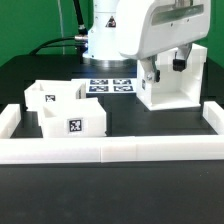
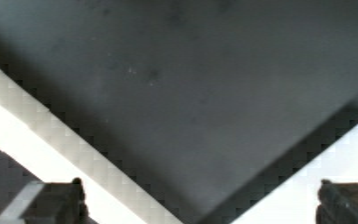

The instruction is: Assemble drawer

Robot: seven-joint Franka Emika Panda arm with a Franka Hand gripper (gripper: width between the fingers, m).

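Drawer housing (image 1: 176,90) stands upright on the black bench (image 1: 120,195) at the exterior view's right. The two open-topped trays (image 1: 50,97) (image 1: 76,121) sit together at the exterior view's left, well apart from it. The gripper (image 1: 166,68) hangs at the housing's top edge; whether it touches is unclear. In the wrist view its fingers (image 2: 51,205) stand wide apart with nothing between them. The marker board (image 1: 110,86) lies farther back, and the low border wall (image 1: 110,150) runs along the near side.
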